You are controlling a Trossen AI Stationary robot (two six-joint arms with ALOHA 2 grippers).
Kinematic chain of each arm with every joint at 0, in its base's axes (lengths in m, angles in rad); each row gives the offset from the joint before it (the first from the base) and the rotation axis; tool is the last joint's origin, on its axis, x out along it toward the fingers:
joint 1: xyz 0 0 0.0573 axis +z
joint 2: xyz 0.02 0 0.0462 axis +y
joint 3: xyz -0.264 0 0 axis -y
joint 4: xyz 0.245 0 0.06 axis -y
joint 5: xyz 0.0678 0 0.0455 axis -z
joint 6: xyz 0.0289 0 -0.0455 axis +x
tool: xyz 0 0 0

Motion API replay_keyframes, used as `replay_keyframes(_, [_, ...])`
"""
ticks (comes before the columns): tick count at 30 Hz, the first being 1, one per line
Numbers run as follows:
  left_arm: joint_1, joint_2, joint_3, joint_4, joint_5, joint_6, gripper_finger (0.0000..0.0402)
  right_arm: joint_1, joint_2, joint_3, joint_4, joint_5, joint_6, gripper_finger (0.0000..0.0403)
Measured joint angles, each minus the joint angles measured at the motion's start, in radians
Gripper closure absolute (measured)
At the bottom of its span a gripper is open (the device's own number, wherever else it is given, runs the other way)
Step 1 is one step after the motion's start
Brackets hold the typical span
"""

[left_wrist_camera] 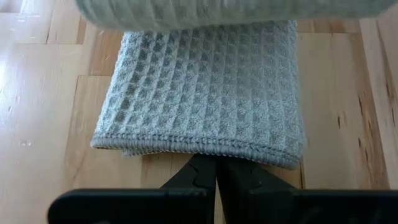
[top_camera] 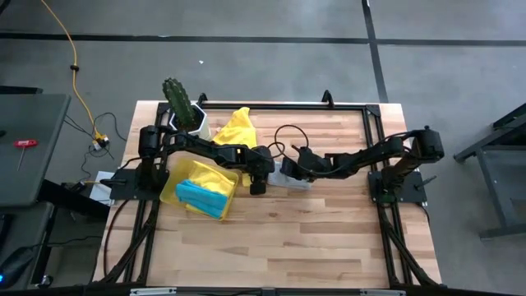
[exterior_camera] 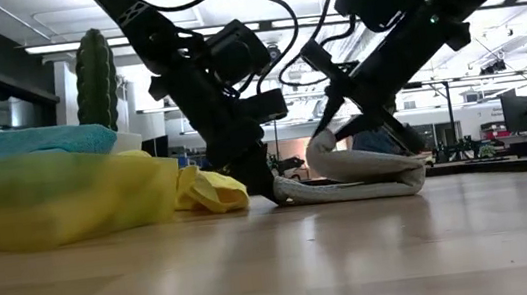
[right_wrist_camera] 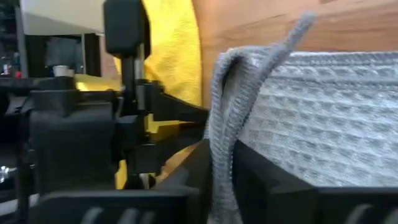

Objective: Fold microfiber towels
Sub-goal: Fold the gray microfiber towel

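Note:
A grey waffle-weave microfiber towel (top_camera: 294,179) lies at the table's middle, its lower layers flat on the wood and its top layer arching back over them (exterior_camera: 358,181). My left gripper (top_camera: 257,187) is shut at the towel's left end. My right gripper (top_camera: 291,163) is above the towel, opening around the raised top layer's edge. A blue towel (top_camera: 200,196) rests in a yellow tray (top_camera: 173,191). A yellow towel (top_camera: 236,130) lies bunched at the far side. My left gripper sets its shut fingertips (left_wrist_camera: 211,174) on the grey towel's hemmed edge (left_wrist_camera: 205,144), slanting down from the table's left. That end lies flat on the wood. My right gripper has the top layer's free edge (right_wrist_camera: 219,134) between its two fingers, slanting down from the right. The edge is lifted and the layer curves slack down to the fold (exterior_camera: 410,175).
A potted cactus (top_camera: 177,100) stands at the far left corner. The yellow tray sits left of the towel, close beside my left arm. Bare wood stretches across the table's near half (top_camera: 312,238).

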State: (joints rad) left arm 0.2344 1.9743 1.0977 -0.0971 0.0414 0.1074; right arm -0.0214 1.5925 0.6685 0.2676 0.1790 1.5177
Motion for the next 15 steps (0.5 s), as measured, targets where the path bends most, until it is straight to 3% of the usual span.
replay_keyframes(9, [0.003,-0.002,0.0,-0.002,-0.003,-0.02,0.0401,-0.031,-0.016,0.0,0.013,0.002,-0.075,0.0184])
replay_keyframes(15, [0.046,-0.07,-0.002,-0.056,-0.008,-0.025,0.0401,-0.069,-0.173,0.0,-0.166,-0.022,-0.278,0.0152])
